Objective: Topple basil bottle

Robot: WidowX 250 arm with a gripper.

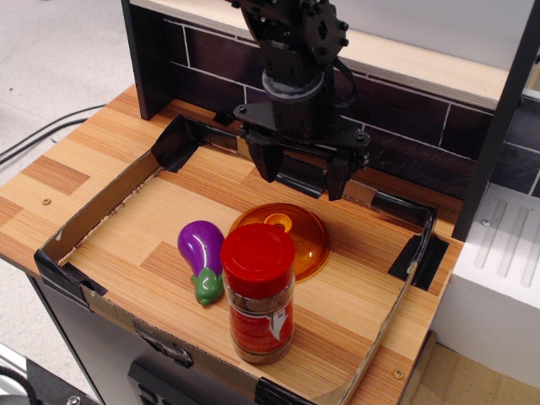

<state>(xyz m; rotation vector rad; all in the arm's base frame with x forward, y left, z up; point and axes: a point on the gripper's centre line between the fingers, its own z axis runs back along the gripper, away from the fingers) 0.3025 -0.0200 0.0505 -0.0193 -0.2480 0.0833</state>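
Observation:
The basil bottle [260, 295] stands upright near the front of the wooden table. It is a clear jar with a wide red lid, a red-and-white label and brownish contents. My gripper [301, 179] hangs above the back of the table, well behind the bottle and apart from it. Its two black fingers point down and stand wide apart, with nothing between them.
A purple toy eggplant [201, 252] lies just left of the bottle. An orange translucent dome lid [289, 235] sits right behind the bottle. A low cardboard wall [101, 208] taped with black tape borders the work area. A dark brick backsplash [405, 114] rises at the back.

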